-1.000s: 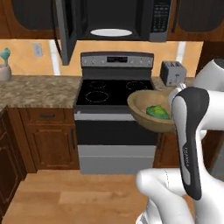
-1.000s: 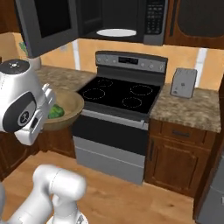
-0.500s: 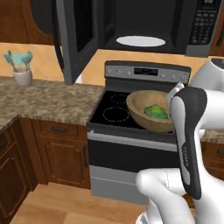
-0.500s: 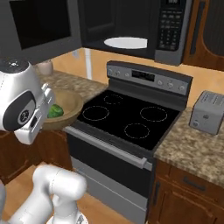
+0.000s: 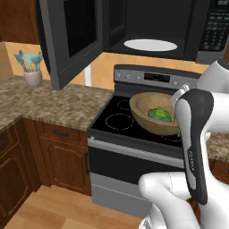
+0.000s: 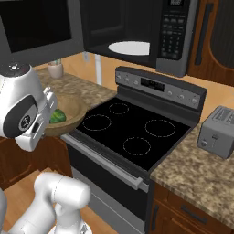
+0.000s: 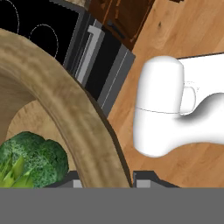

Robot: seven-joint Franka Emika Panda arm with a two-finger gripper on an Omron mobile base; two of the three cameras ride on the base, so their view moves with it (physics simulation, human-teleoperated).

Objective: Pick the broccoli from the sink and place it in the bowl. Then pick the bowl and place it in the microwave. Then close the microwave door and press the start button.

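Claw (image 7: 106, 177) clamped on the bowl (image 5: 154, 114) rim, one fingertip each side of the wall. Bowl held roughly level, mouth up, in the air over the stove (image 5: 134, 127) front, below the microwave (image 5: 147, 27). Broccoli (image 7: 28, 164) sits inside the bowl, stalk up; its long axis is unclear. Microwave door (image 5: 67, 38) swung open to the left, white turntable (image 6: 129, 48) visible. Toaster (image 6: 218, 131) on the tabletop (image 6: 201, 171) right of the stove.
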